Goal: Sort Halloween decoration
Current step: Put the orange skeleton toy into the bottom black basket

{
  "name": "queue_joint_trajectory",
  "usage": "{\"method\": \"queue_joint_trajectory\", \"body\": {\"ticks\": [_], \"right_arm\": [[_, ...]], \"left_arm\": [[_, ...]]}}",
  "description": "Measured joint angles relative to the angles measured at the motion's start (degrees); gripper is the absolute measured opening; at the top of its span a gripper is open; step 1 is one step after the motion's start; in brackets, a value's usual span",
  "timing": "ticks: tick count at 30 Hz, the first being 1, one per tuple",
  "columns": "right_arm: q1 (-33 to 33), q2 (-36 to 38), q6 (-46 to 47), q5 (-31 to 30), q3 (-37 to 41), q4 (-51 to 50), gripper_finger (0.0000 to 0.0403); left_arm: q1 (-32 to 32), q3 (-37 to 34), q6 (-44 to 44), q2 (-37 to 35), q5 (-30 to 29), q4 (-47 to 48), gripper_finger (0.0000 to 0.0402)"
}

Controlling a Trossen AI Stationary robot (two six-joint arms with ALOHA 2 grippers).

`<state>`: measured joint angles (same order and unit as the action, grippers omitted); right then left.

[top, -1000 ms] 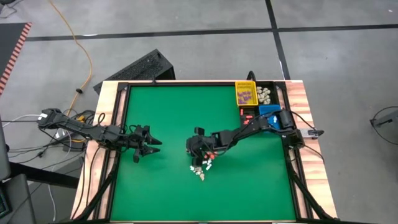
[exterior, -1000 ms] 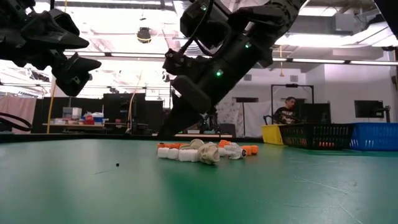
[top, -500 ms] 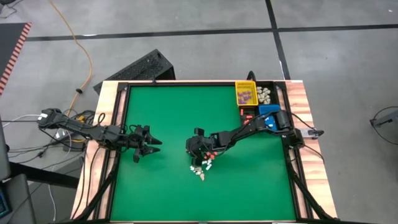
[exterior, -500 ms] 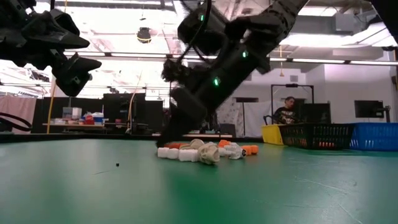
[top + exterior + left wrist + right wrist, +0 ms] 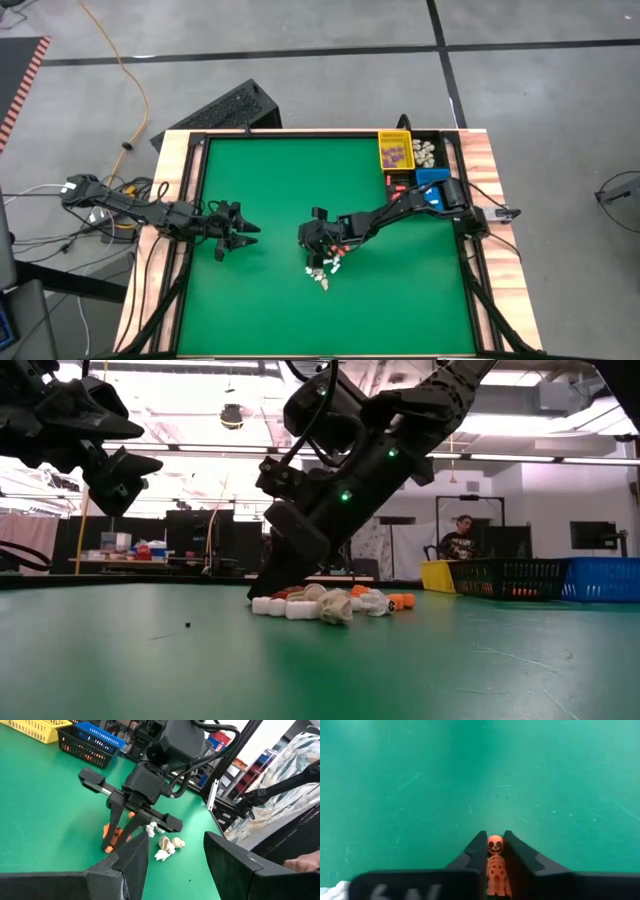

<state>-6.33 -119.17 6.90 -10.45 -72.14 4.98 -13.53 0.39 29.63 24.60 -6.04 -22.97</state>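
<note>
Your right gripper [image 5: 494, 851] is pinching an orange skeleton [image 5: 494, 862] at the pile [image 5: 323, 268] mid-mat.

You are looking at a green mat [image 5: 270, 310] in a wooden frame, with a lit workshop and a seated person [image 5: 459, 540] beyond. At the far right corner the yellow bin [image 5: 395, 152] is holding purple trinkets, the black bin [image 5: 430, 153] cream ones, and the blue bin [image 5: 433, 183] is sitting beside them. Your left gripper [image 5: 240, 234] is hovering with jaws spread, well apart from the pile. The skeleton is lying lengthwise between the right fingers, skull toward the tips.
</note>
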Motion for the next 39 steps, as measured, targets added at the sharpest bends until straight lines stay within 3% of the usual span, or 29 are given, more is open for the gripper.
{"method": "queue_joint_trajectory", "body": {"ticks": [3, 9, 14, 17, 21, 24, 28, 34, 39], "right_arm": [[0.00, 0.10, 0.60, -0.07, 0.00, 0.49, 0.0022], [-0.02, 3.34, 0.78, -1.67, 0.31, 0.02, 0.0024], [0.40, 10.80, -2.74, -5.82, 0.20, -0.74, 0.0023], [1.11, 15.49, -3.38, -11.15, 0.97, -5.18, 0.0025], [1.85, 23.28, -1.18, -22.71, 4.40, -10.01, 0.0024], [2.23, 29.73, 5.48, -31.27, 9.33, -13.20, 0.0026], [3.30, 38.22, 18.30, -36.96, 16.90, -21.21, 0.0029], [5.90, 45.75, 36.86, -37.60, 26.90, -32.22, 0.0027], [7.33, 47.25, 47.98, -37.42, 31.07, -40.40, 0.0033]], "left_arm": [[-0.01, 0.01, 0.00, 0.00, 0.02, -0.09, 0.0180], [-0.01, 0.01, -0.42, 0.00, 0.20, -0.54, 0.0180], [0.01, 0.01, -0.44, 0.00, 0.20, -0.73, 0.0180], [-0.01, 0.00, -0.39, -0.02, 1.01, -0.98, 0.0180], [-0.01, 0.03, 0.03, -0.02, 2.52, -1.00, 0.0180], [0.01, 0.03, 0.07, -0.08, 2.86, -1.06, 0.0180], [-0.01, 0.03, -0.28, -0.82, 3.21, -1.07, 0.0180], [0.01, 0.03, -2.06, -2.51, 0.73, -1.13, 0.0180], [0.00, 0.03, -2.10, -2.91, 0.22, -1.06, 0.0180]]}}
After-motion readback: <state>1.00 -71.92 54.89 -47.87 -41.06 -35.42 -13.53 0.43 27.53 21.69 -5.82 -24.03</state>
